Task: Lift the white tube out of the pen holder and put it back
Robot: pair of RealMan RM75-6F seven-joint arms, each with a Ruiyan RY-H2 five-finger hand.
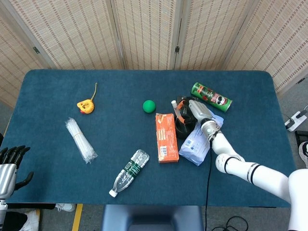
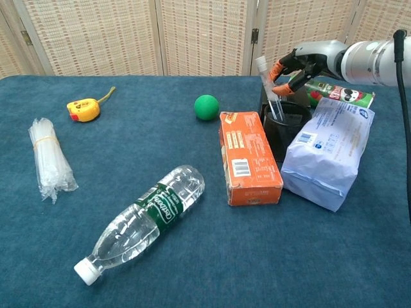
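Note:
The white tube (image 1: 176,109) (image 2: 270,88) stands tilted in the black pen holder (image 1: 182,127) (image 2: 287,130), its cap leaning left. My right hand (image 1: 193,109) (image 2: 299,61) hovers just right of the tube's upper part. Its orange-tipped fingers (image 2: 277,67) are spread and reach to the tube; I cannot tell whether they touch it. My left hand (image 1: 9,166) hangs off the table's near left corner, holding nothing, and shows only in the head view.
An orange box (image 2: 249,157) lies against the holder's left, a white-blue pouch (image 2: 327,151) against its right, and a green can (image 2: 337,95) behind. A green ball (image 2: 206,106), water bottle (image 2: 144,221), yellow tape measure (image 2: 84,109) and clear bundle (image 2: 48,159) lie further left.

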